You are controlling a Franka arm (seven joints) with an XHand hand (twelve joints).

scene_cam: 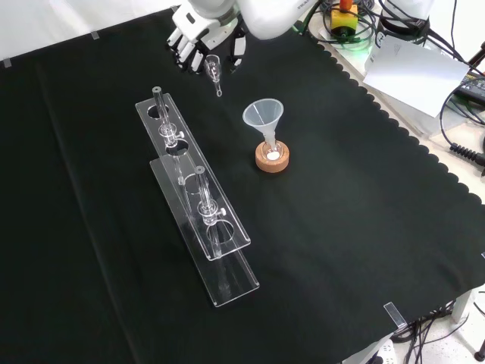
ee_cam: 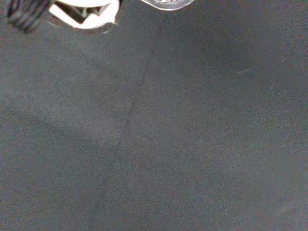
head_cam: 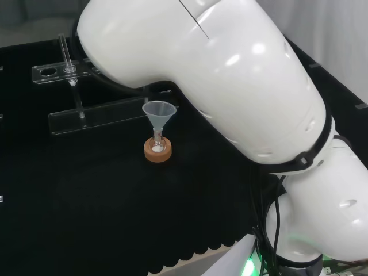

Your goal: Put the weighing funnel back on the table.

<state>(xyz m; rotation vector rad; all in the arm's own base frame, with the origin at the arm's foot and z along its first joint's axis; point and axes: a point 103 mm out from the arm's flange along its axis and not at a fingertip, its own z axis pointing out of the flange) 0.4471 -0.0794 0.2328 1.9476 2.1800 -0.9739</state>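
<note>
Head view, ware: the funnel (head_cam: 158, 111) stands mouth up at mid-frame, its stem in a small flask (head_cam: 157, 142) on a cork ring (head_cam: 157, 152); a clear rack (head_cam: 86, 118) lies to its upper left
Head view, arm: the white link (head_cam: 230, 75) looms across the upper right, so take your bearings on the grasp from the other views
Front view, hand: at the top edge, left of centre, the hand (scene_cam: 198, 36) has its fingers curled down on one side and its thumb on the other, and it looks to be pinching the weighing funnel (scene_cam: 214, 70) between them
Front view, axis: the piece hangs just below the hand, mouth up among the fingers, stem pointing steeply down and a little toward the lower right of the frame
Front view, landing: the rack's upper end is to the lower left of the stem tip and the funnel to the lower right, with bare cloth (scene_cam: 341, 227) under the tip
Wrist view: you see a clear curved rim close to the camera and only creased cloth beyond, so nothing lies under the palm
Judgement: the stem probably meets the cloth first, so you should lay the long axis over as you lower; how high the tip hangs, I cannot tell
</note>
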